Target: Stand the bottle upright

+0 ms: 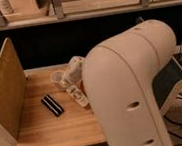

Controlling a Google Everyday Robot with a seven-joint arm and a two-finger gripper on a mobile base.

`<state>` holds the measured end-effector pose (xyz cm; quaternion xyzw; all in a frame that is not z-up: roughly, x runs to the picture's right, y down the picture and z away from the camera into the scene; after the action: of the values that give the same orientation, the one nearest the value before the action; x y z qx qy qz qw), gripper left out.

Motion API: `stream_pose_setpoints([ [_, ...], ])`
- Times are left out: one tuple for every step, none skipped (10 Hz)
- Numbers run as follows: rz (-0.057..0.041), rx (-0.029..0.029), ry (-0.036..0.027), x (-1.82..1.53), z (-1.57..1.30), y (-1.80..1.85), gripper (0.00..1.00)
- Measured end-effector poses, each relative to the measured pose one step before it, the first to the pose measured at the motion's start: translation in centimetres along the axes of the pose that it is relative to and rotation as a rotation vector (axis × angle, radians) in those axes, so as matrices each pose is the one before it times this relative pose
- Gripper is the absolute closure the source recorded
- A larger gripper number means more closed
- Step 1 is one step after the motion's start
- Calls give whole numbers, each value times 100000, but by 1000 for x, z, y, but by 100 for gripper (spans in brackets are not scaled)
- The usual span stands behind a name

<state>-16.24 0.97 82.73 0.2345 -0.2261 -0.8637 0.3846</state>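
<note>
End effector (70, 80) closed on bottle (78, 96); cup (57, 78), bar (52, 104) beside

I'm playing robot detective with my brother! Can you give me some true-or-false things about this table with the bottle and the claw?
1. The bottle is held tilted above the wooden table. True.
2. The black bar lies to the right of the bottle in the picture. False: it lies to the bottle's left.
3. The clear cup is stacked on the black bar. False: it stands apart from the bar, farther back on the table.
4. The claw is well above the table, shut on the bottle. True.
5. The robot's big white arm hides the right part of the table. True.
</note>
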Motion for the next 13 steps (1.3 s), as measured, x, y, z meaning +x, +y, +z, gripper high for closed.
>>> stream_pose_setpoints([
  [-1498,1185,4324,900,-833,-311,89],
  [-1517,1818,7125,1636,-1337,-421,89],
  [-563,1567,7946,1809,-1512,-90,89],
  [372,1875,10729,2142,-2210,292,89],
  [611,766,8524,1599,-1915,601,89],
  [49,-93,6144,1531,-1415,488,89],
  [-71,-577,6140,1616,-1533,626,89],
  [-263,-549,5760,1719,-1449,551,89],
  [-179,-700,2505,787,-621,373,89],
  [11,661,1006,175,-188,-248,89],
  [356,2697,-2235,-1243,654,-1379,89],
  [521,2393,-2223,-1117,649,-1144,89],
  [772,2402,-2834,-1328,539,-1163,89],
])
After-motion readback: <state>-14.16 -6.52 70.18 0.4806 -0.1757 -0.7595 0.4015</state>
